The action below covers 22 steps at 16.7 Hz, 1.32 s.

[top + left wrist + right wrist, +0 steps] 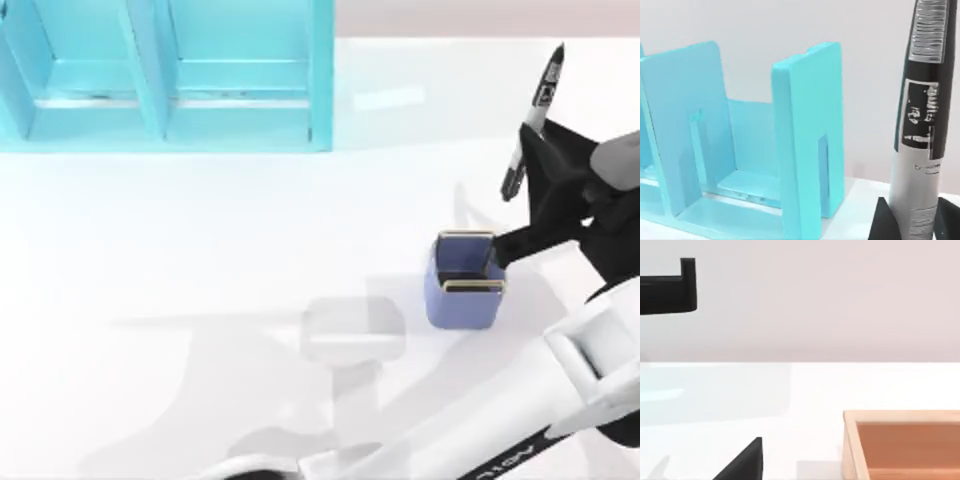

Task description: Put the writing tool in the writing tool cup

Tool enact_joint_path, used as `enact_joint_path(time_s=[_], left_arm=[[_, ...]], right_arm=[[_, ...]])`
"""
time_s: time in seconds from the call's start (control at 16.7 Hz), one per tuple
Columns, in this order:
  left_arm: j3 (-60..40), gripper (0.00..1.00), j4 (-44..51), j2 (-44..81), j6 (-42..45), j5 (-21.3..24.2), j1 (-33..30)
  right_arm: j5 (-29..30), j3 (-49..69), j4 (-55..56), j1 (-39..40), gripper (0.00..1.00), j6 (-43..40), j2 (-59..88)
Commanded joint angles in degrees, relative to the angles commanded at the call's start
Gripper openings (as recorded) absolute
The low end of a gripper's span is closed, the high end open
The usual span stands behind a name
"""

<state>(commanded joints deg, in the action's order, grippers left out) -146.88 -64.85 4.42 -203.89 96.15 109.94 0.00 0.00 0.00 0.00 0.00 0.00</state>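
At the upper left of the top view the turquoise shelf unit [146, 70] has bare compartments. Right of centre stands the writing tool cup [465, 300], its dark inside holding nothing I can see. At the upper right the left gripper [530, 150] is clenched on the writing tool [533, 115], held aloft near the cup but not over it. The risk, I judge: the tilted pen catches the gold rim and tips the cup, or slips in the pinch. The right gripper [722, 365] sits idle, fingers spread, near a wooden box [850, 445]
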Motion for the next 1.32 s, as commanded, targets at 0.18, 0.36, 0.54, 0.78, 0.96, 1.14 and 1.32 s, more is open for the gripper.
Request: enact_joint_path(time_s=[0.18, 0.36, 0.54, 0.78, 0.96, 1.14, 1.32], left_arm=[[2.18, 0.0, -0.51, -1.12, -0.64, 0.87, 0.26], [5.97, 0.0, -1.46, -3.13, -1.72, 2.1, 0.46], [6.52, 0.0, -1.73, -3.59, -1.84, 2.4, 0.51], [6.52, 0.23, -1.73, -3.59, -1.84, 2.4, 0.51], [6.52, 0.45, -1.73, -3.59, -1.84, 2.4, 0.51], [6.52, 0.68, -1.73, -3.59, -1.84, 2.4, 0.51], [6.52, 0.9, -1.73, -3.59, -1.84, 2.4, 0.51]], right_arm=[[0.0, 0.0, 0.0, 0.0, 1.0, 0.0, 0.0], [0.0, 0.0, 0.0, 0.0, 1.0, 0.0, 0.0], [0.0, 0.0, 0.0, 0.0, 1.0, 0.0, 0.0], [0.0, 0.0, 0.0, 0.0, 1.0, 0.0, 0.0], [0.0, 0.0, 0.0, 0.0, 1.0, 0.0, 0.0], [0.0, 0.0, 0.0, 0.0, 1.0, 0.0, 0.0], [0.0, 0.0, 0.0, 0.0, 1.0, 0.0, 0.0]])
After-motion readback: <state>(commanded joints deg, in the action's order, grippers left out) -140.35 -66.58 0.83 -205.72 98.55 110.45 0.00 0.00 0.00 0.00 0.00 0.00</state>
